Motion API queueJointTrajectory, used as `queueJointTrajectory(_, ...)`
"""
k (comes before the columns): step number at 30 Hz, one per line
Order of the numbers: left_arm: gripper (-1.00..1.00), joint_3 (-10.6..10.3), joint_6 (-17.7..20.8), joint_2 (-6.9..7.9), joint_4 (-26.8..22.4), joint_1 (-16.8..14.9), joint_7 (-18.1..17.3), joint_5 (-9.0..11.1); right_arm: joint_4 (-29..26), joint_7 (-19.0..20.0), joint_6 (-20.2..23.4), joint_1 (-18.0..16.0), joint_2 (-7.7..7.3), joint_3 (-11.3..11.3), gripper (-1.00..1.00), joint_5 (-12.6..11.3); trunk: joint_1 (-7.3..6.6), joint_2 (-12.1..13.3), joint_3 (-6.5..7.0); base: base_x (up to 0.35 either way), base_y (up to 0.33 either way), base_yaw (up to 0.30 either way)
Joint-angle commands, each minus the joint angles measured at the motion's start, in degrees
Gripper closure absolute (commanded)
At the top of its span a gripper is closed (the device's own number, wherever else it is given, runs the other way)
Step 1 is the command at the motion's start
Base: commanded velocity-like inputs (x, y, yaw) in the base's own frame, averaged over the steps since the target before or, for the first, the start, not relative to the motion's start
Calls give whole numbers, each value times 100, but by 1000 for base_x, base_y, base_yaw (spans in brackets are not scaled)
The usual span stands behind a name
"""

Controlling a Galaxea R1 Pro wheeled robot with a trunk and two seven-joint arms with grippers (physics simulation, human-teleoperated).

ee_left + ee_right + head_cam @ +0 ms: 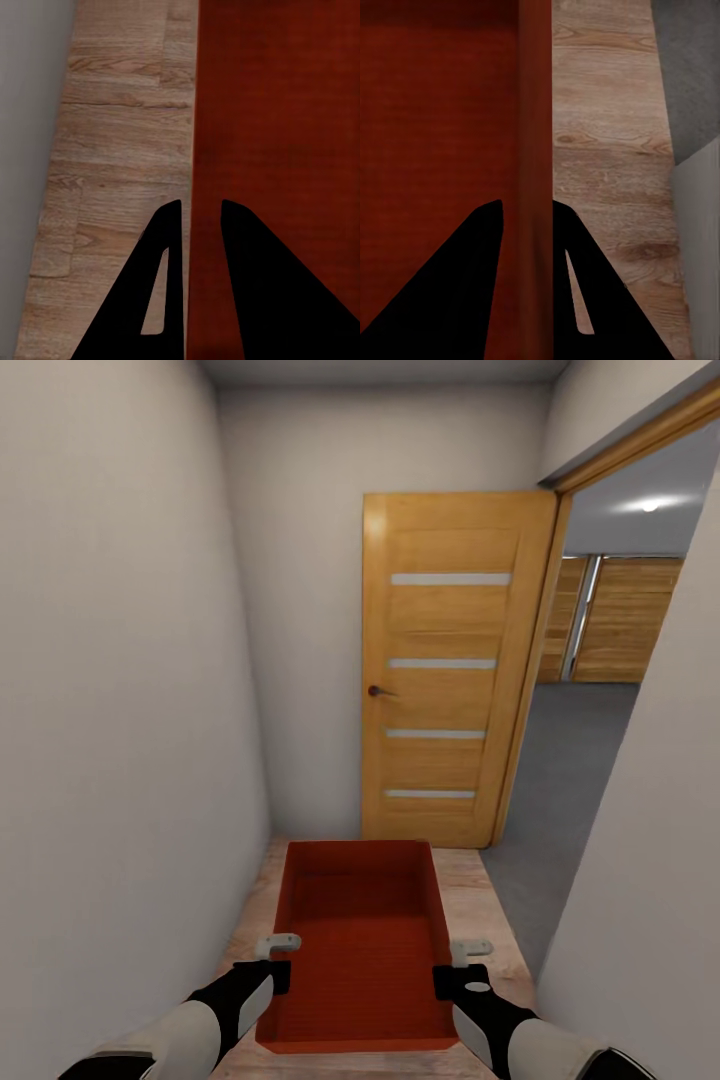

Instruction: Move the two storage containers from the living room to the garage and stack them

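My left gripper [196, 225] and right gripper [529, 221] each pinched a thin side wall of the orange-red rectangular plastic tub [357, 950]; it seemed light, stiff, slippery.

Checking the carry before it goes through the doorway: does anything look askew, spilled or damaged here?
Nothing stands out. The storage container sits level and empty between the left gripper and right gripper, each clamped over a side wall. The wooden door stands open, grey floor beyond.

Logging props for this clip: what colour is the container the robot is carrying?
Orange-red all over, walls and bottom alike. The storage container shows best in the head view.
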Motion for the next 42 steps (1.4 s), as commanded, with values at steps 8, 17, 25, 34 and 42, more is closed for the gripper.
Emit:
queueJointTrajectory(8, 100, -8, 41, 83, -26, -4, 94, -113, 20, -110, -36, -2, -51, -32, 100, -107, 5, -9, -11, 323, 0, 0)
queueJointTrajectory(17, 100, -8, -2, 82, -31, -5, 94, -113, 20, -110, -36, -8, -51, -32, 100, -107, 5, -9, -11, 323, 0, 0)
queueJointTrajectory(25, 100, -8, -37, 82, -30, -5, 94, -113, 20, -110, -36, -3, -51, -32, 100, -107, 5, -9, -11, 323, 0, 0)
queueJointTrajectory(34, 100, -8, -38, 82, -34, -5, 102, -118, 20, -119, -33, -7, -43, -36, 100, -107, 5, -9, -11, 184, 0, -151)
queueJointTrajectory(42, 100, -8, -38, 82, -43, -4, 103, -120, 20, -116, -32, -5, -43, -32, 100, -107, 5, -9, -11, 1, 0, -286)
